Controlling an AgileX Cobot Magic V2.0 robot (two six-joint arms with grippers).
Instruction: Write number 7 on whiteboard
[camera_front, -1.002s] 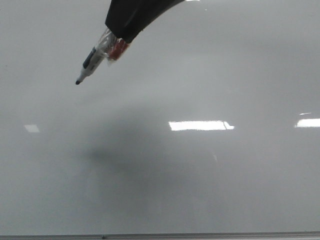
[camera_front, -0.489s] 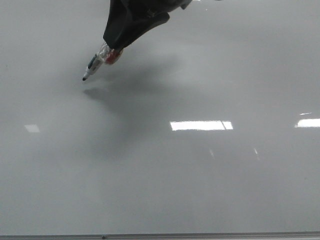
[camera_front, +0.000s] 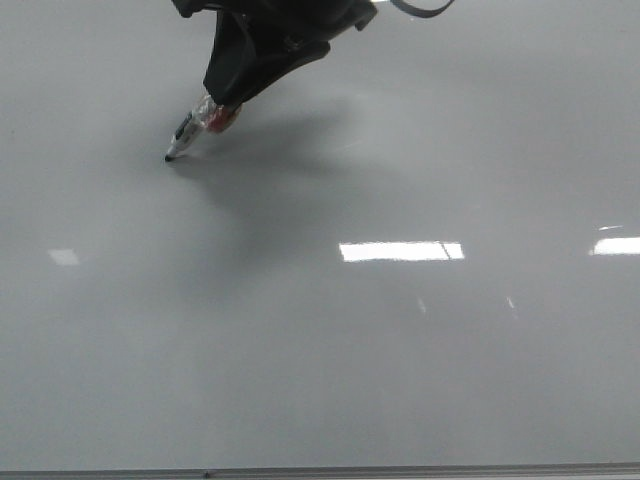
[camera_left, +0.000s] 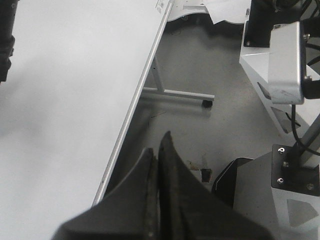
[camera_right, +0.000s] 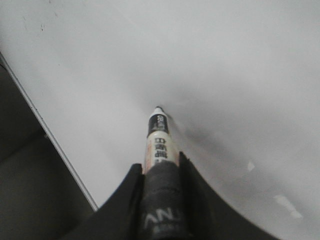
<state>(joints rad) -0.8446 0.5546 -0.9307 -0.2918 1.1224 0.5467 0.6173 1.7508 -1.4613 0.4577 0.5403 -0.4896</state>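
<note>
Whiteboard (camera_front: 420, 370): glossy pale grey-white, thin grey metal edge strip, bright white rectangular reflections. Marker (camera_front: 190, 128): white barrel, black label band, black tip, red-orange patch at the grip. Right gripper (camera_right: 161, 170): matte black. Left gripper (camera_left: 158, 150): black. Floor (camera_left: 225, 115): grey.

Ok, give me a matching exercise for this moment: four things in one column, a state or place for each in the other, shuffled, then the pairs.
Things:
1. marker
2. left gripper
3. whiteboard
4. right gripper

States or places:
A. shut, holding nothing, off the board's edge above the floor
B. no ink line visible
C. shut around a pen barrel
D. tip down at the board surface

Pairs: 1-D, 2-A, 3-B, 4-C
</note>
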